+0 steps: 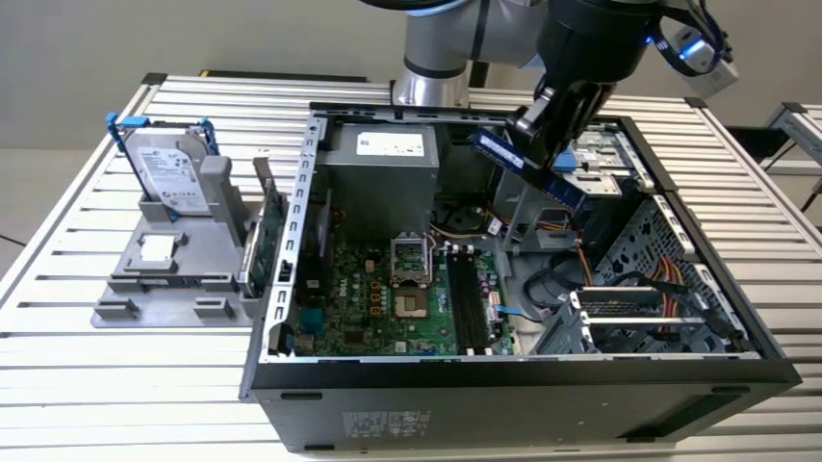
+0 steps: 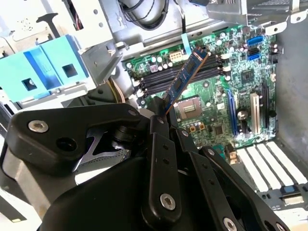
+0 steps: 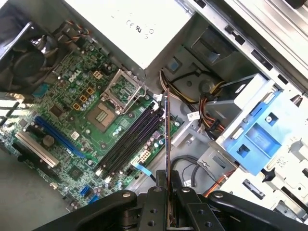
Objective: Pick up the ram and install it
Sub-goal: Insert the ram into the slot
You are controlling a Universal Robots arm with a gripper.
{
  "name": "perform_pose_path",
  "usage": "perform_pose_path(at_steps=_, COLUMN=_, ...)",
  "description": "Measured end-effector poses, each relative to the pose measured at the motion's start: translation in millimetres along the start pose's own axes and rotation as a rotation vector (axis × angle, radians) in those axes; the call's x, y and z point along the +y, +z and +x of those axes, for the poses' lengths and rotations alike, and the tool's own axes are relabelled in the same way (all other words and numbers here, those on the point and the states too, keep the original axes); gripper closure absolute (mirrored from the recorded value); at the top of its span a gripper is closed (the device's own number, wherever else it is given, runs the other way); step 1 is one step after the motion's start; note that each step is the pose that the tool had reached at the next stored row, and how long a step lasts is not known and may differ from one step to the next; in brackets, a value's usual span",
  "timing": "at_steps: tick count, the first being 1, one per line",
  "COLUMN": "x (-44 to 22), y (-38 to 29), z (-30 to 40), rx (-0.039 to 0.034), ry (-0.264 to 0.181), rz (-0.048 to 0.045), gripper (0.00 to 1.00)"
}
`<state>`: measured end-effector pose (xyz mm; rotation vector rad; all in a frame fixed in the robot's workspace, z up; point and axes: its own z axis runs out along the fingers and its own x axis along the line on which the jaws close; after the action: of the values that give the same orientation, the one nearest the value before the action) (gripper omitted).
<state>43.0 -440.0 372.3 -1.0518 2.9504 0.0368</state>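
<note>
Bright, even light filled the exterior view, leaving the surface (image 1: 77, 385) nearly shadowless. In the first wrist view glare bleached the power supply (image 3: 120, 19), while the black tool (image 3: 168, 185) looked dark.

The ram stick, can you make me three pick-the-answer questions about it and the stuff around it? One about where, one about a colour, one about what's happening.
1. Where is the ram?
A. Over the open computer case
B. On the floor
C. In a person's hand

2. What colour are the hard drive's rails?
A. Red
B. Blue
C. Yellow

3. The end effector is:
A. Open and empty
B. Shut on a screwdriver
C. Shut on the ram

Answers:
1 A, the exterior view shows it up in the air above the case.
2 B, blue strips run along both sides of the drive.
3 C, both wrist views show it clamped on the stick.
</note>
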Motion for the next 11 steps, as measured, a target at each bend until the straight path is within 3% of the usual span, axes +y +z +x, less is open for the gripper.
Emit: perform_pose_path(at_steps=11, x=0.0, y=0.0, z=0.0, rx=0.0003, ry=0.107, rz=-0.0002, gripper=1.0)
